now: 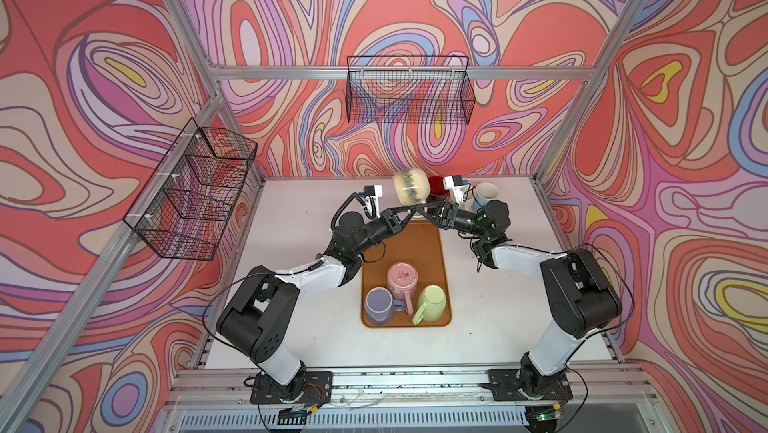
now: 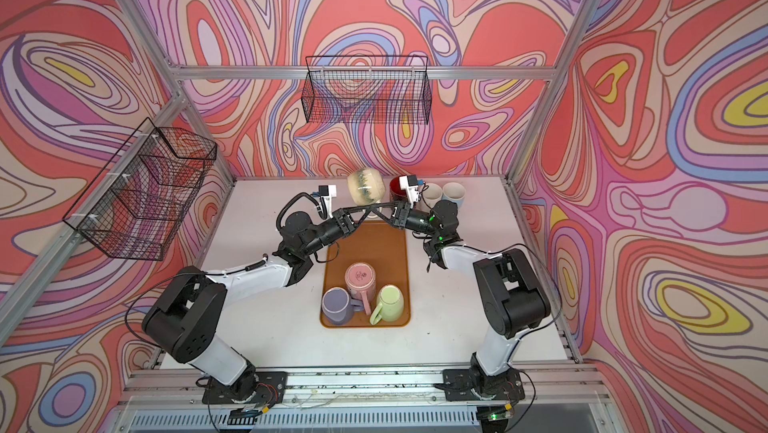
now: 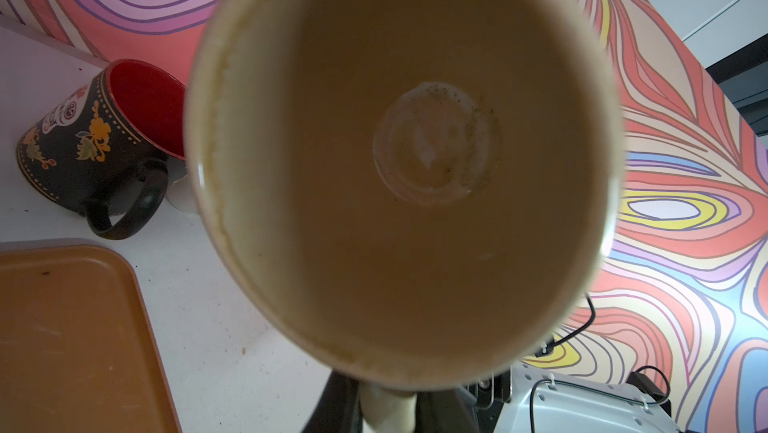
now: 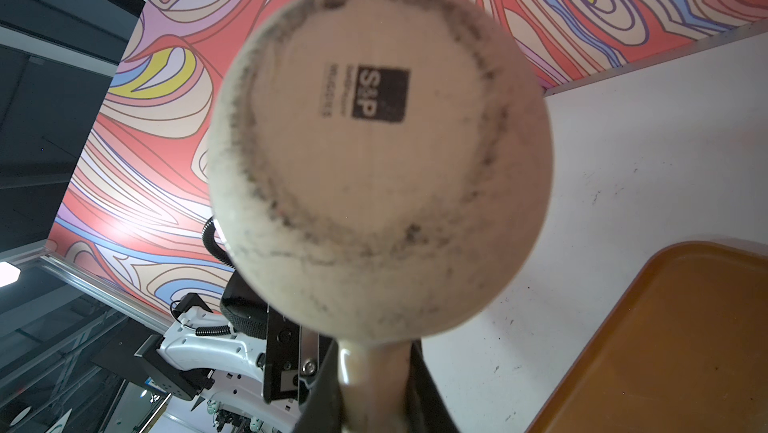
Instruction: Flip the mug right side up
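A cream speckled mug point(image 1: 410, 186) point(image 2: 365, 186) hangs in the air above the table's back middle, tipped on its side. Its handle points toward the front, where both grippers meet. The left wrist view looks into the mug's open mouth point(image 3: 399, 161). The right wrist view faces its stamped base point(image 4: 374, 152). My left gripper point(image 3: 388, 408) point(image 1: 409, 208) is shut on the handle, a black finger point(image 3: 332, 406) on each side. From the opposite side my right gripper point(image 4: 376, 389) point(image 1: 424, 207) is shut on the same handle.
A black flowered mug with a red inside point(image 3: 95, 140) point(image 1: 436, 186) lies just behind the held mug. White and blue cups point(image 1: 486, 194) stand at the back right. The orange tray point(image 1: 419, 244) holds pink point(image 1: 402, 277), purple point(image 1: 379, 306) and green point(image 1: 432, 302) mugs. Wire baskets point(image 1: 409, 90) hang on the walls.
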You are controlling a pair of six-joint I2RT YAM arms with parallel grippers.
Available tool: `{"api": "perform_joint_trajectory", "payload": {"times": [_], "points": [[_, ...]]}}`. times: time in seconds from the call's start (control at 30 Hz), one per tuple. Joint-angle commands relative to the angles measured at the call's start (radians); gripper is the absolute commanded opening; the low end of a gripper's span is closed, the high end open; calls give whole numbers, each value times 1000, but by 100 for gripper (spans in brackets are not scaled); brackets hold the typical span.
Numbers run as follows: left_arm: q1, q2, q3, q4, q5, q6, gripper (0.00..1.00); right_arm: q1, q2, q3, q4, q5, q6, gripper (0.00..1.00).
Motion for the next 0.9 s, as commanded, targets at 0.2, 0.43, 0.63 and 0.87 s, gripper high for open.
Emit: {"api": "perform_joint_trajectory", "payload": {"times": [0.2, 0.43, 0.63, 0.87], "points": [[-4, -51, -45, 48, -10, 75, 0, 9, -32, 21, -26, -29, -49, 20], [-5, -51, -57, 60, -13, 74, 0, 10, -71, 31, -182, -14, -149, 23], [-3, -56, -69, 66, -17, 74, 0, 9, -77, 41, -231, -8, -180, 27], [3, -66, -92, 74, -22, 70, 0, 9, -76, 55, -300, -3, -223, 30]]}}
